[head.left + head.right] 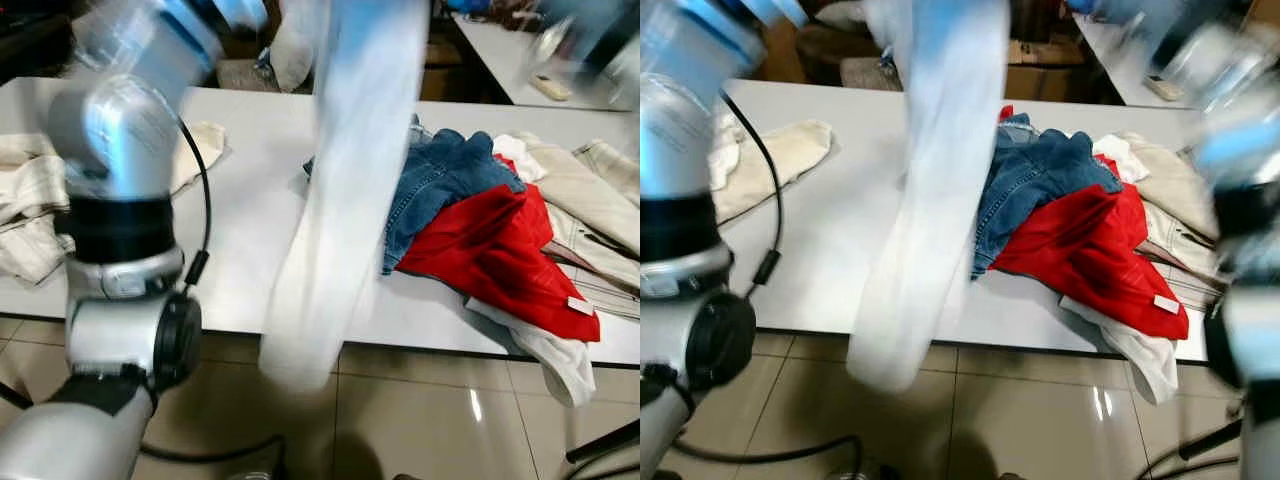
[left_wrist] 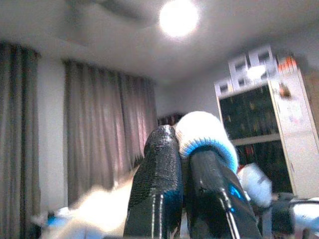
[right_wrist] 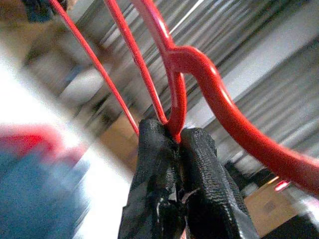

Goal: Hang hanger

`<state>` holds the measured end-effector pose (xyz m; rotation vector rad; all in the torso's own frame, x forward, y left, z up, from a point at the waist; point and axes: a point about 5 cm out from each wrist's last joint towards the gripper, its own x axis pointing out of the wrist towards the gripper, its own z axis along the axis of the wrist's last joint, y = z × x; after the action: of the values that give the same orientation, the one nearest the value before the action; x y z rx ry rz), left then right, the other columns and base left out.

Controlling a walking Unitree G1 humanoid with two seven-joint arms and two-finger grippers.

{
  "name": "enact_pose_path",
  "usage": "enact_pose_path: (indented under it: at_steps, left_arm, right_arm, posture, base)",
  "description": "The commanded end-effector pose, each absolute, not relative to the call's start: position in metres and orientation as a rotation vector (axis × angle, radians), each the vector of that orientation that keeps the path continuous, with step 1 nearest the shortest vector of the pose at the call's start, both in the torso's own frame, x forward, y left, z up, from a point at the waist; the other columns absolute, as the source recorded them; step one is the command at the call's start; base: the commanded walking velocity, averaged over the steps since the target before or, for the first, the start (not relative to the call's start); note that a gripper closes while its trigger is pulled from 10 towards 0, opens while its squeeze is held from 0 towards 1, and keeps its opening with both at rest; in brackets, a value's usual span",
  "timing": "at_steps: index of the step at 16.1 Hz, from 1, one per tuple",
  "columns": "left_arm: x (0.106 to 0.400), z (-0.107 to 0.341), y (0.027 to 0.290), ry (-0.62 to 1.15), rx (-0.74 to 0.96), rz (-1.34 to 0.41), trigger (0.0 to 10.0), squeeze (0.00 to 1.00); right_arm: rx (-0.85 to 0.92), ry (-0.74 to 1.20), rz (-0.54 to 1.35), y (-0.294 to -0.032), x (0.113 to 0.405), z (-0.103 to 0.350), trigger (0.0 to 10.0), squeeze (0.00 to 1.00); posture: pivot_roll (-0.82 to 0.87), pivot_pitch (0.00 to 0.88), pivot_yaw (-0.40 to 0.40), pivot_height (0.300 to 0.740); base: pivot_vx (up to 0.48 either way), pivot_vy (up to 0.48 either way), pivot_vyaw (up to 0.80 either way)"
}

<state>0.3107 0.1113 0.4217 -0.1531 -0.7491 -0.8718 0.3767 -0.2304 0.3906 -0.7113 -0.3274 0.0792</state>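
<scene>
Closest to us, at our right wrist, the right tool [image 3: 177,149] has its black fingers pinched shut on the thin red wire hanger [image 3: 179,74], gripping it where the hook meets the shoulders. Our left tool [image 2: 184,164] is likewise closed, clamping a white knitted cuff with a blue edge [image 2: 207,137] high in the air. Between the arms, a long pale white garment [image 1: 335,200] hangs blurred in front of us, reaching below the counter edge. We judge the step calls for keeping the hanger level and the fabric gathered, so nothing trails or snags while we carry it to a rail, which we cannot see yet. Beyond lies the white counter [image 1: 250,220], with a heap of blue denim [image 1: 435,185], a red cloth [image 1: 490,250] and beige clothes [image 1: 585,205] on our right, and cream fabric [image 1: 30,210] on our left.
</scene>
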Motion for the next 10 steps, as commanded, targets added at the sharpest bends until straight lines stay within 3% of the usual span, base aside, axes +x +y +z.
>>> enact_pose_path:
  at_steps: [1,3,6,9,10]
  left_arm:
    - [0.312,0.424,0.116,-0.756,-0.169,-0.84,10.0,0.0]
    - [0.327,0.395,0.112,-0.642,-0.139,-0.773,10.0,0.0]
    - [0.341,0.329,0.091,-0.453,-0.063,-0.73,10.0,0.0]
    - [0.352,0.232,0.078,-0.132,0.125,-0.609,10.0,0.0]
    - [0.354,0.23,0.08,-0.125,0.122,-0.588,10.0,0.0]
  right_arm:
    - [-0.689,-0.399,0.147,-0.228,0.374,0.401,10.0,0.0]
    - [-0.789,-0.283,0.323,-0.214,0.384,0.35,10.0,0.0]
    - [-0.739,-0.189,0.359,-0.217,0.383,0.292,10.0,0.0]
    - [-0.788,0.072,0.465,-0.239,0.357,0.222,10.0,0.0]
    - [-0.796,0.089,0.504,-0.239,0.351,0.217,10.0,0.0]
  posture:
    - [-0.05,0.0,0.003,0.74]
    - [-0.05,0.0,0.006,0.74]
    - [-0.05,0.0,0.016,0.74]
    - [-0.06,0.0,0.041,0.74]
    - [-0.07,0.0,0.045,0.74]
  base:
    - [0.0,0.0,0.0]
    - [0.0,0.0,0.0]
    - [0.0,0.0,0.0]
    - [0.0,0.0,0.0]
    - [0.0,0.0,0.0]
